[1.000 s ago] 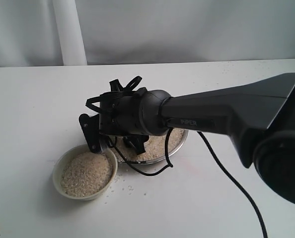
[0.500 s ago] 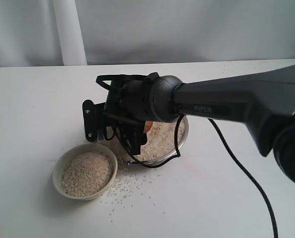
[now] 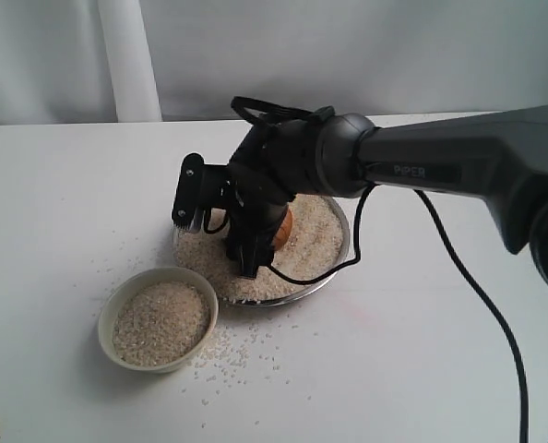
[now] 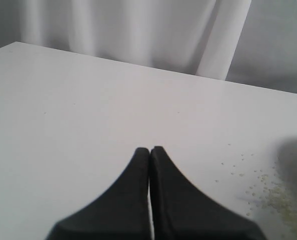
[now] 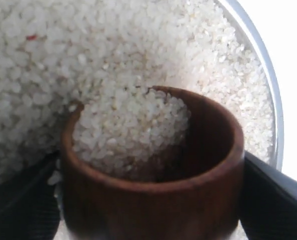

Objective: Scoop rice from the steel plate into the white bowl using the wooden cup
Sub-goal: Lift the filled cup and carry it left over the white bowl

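Note:
The steel plate (image 3: 303,293) holds a bed of rice (image 3: 313,242). My right gripper (image 3: 267,238) reaches down into it, shut on the wooden cup (image 3: 282,228). In the right wrist view the wooden cup (image 5: 153,200) sits between the black fingers (image 5: 278,200), tipped into the plate's rice (image 5: 88,45) near the plate rim (image 5: 268,85). A mound of grains (image 5: 131,130) fills part of the cup. The white bowl (image 3: 108,318) stands in front of and left of the plate, nearly full of rice (image 3: 159,323). My left gripper (image 4: 149,150) is shut on nothing above bare table.
Loose grains (image 3: 237,355) lie scattered on the white table between bowl and plate and in front of them. The right arm's black cable (image 3: 458,295) trails over the table on the right. A white post (image 3: 131,60) and curtain stand behind the table.
My right gripper has shifted a little over the plate and turned. More stray grains lie near the bowl.

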You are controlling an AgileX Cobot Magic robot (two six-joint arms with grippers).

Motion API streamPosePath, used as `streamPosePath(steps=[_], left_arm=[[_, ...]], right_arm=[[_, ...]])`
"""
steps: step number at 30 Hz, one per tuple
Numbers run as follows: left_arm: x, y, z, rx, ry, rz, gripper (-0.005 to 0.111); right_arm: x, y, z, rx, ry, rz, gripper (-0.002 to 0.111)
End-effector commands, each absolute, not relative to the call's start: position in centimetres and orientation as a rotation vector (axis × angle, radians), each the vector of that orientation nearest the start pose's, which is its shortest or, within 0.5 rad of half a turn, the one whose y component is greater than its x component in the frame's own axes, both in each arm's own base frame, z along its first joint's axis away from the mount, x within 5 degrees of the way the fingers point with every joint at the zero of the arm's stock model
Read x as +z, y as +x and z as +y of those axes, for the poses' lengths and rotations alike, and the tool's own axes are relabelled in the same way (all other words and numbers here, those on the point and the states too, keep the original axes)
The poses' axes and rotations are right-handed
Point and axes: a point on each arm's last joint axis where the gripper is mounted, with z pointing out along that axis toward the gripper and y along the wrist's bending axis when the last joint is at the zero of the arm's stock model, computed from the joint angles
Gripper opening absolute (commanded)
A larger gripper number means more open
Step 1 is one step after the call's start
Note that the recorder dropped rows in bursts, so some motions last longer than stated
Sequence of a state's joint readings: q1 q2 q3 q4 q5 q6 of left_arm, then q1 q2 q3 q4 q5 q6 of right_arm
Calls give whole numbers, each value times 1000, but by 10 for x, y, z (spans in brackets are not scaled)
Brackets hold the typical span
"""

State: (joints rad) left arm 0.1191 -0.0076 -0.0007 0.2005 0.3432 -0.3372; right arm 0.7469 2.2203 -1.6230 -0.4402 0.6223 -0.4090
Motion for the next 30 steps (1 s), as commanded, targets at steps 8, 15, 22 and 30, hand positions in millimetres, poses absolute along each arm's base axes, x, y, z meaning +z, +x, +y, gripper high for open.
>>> streamPosePath(steps=[8,15,22,30], left_arm=[[183,53,12,33,-290,1791,0],[183,53,12,33,-290,1791,0],[183,53,12,33,-290,1791,0],[183,53,12,33,-290,1791,0]], right_arm=[[148,369,303,3,-1489,2130,0],[150,370,308,80,-1405,2127,0],[150,371,307,81,-1400,2128,0],[155,369,294,98,-1317,2078,0]])
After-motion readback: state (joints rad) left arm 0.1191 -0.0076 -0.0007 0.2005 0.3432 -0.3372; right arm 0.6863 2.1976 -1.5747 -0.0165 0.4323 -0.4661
